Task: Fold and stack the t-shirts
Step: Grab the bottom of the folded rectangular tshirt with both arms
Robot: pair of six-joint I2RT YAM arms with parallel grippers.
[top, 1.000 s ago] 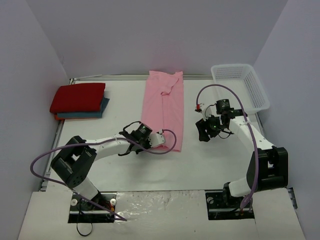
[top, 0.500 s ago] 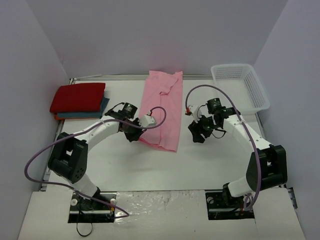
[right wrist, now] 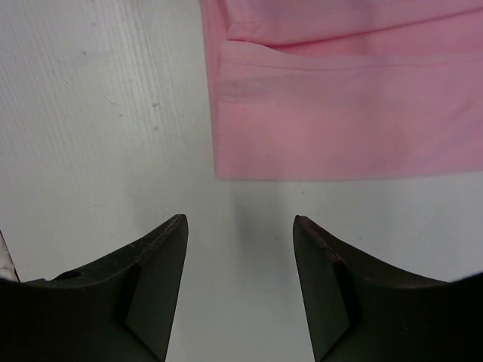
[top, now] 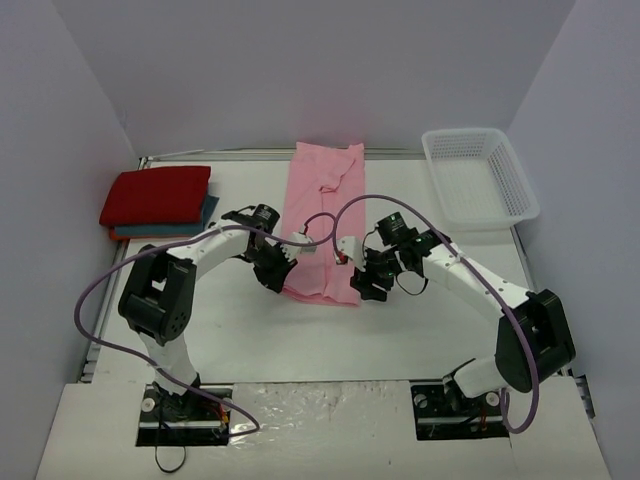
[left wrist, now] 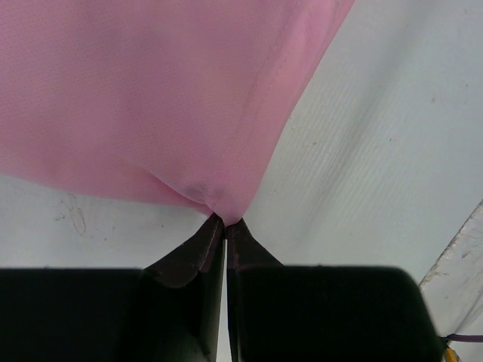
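The left gripper (left wrist: 225, 220) is closed tight on the near-left corner of the pink t-shirt (top: 325, 215), with only a small pucker of cloth caught at its very tips. The right gripper (right wrist: 240, 220) hovers with its jaws apart and nothing between them, just short of the shirt's near-right corner, which lies flat on the table (top: 420, 330). The likeliest trouble is a skewed fold: if one corner rises while the other stays down, the hem will twist and the edges will not meet. So slight a pinch on the left could also slip free under any pull. On the right, the shirt lies in several layers at that corner, so the fingers might catch only the top one, or nudge the edge and bunch it instead of getting under it. The shirt is a soft, light pink strip, already folded lengthwise, running from mid-table to the far edge, with a sleeve flap turned over near its far end and its near hem drawn a little askew. The red t-shirt (top: 155, 193) sits folded on the teal t-shirt (top: 160, 230) at the far left, well apart.
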